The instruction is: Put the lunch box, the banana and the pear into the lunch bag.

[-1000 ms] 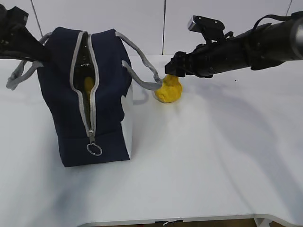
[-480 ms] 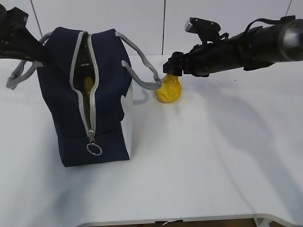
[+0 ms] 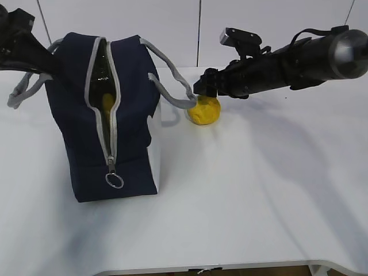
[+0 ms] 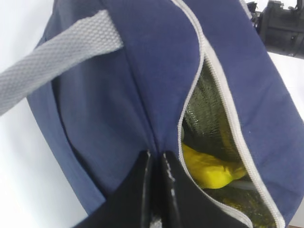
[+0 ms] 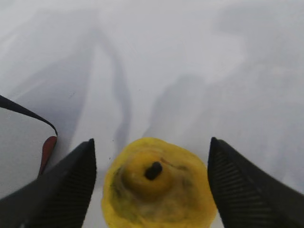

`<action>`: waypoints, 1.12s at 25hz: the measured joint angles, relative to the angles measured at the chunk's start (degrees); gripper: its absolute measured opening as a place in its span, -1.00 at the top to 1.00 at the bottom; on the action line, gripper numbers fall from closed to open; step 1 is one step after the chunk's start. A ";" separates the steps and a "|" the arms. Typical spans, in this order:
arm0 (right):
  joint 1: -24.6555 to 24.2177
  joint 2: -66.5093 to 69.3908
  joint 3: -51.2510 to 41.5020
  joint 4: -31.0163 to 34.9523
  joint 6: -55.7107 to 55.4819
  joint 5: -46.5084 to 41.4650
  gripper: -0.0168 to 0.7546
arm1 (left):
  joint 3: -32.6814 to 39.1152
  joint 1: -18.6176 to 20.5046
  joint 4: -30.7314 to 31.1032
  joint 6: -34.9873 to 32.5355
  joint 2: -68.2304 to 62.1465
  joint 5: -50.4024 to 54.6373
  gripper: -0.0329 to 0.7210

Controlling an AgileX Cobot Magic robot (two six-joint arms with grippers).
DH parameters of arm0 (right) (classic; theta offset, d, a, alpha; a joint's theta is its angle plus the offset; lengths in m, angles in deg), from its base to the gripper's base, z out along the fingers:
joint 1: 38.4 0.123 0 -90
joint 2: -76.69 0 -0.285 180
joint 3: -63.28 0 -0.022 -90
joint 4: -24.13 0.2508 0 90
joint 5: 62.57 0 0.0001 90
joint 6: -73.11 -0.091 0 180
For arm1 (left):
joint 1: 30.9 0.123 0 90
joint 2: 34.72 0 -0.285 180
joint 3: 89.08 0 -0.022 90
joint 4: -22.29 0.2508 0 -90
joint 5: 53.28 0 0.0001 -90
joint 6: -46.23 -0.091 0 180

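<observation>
The lunch bag [image 3: 103, 115] stands upright on the table [image 3: 241, 195], zipper undone. Inside it, the banana [image 4: 209, 170] lies against the mesh lining. The left gripper [image 4: 156, 190] is clamped on the bag's fabric edge beside the opening. The pear [image 3: 204, 110] sits outside, just right of the bag. The right gripper [image 5: 151, 190] is spread wide, one finger on each side of the pear.

A white table [image 3: 241, 195] holds two things. A navy lunch bag [image 3: 103, 115] stands upright on the left. A yellow pear [image 3: 204, 110] sits just beside its right side.
</observation>
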 joint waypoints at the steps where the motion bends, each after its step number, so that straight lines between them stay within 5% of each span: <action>1: 0.00 0.00 0.00 0.00 -0.09 0.11 -0.57 | 0.00 0.00 0.00 0.00 0.00 -0.08 0.95; 21: 0.00 0.00 0.00 0.00 -1.43 1.80 0.20 | 0.00 0.00 0.00 -0.10 0.00 -0.22 0.95; 28: 0.00 0.00 0.10 0.00 -1.43 1.80 0.25 | 0.00 0.00 0.00 -0.21 0.00 -0.22 0.95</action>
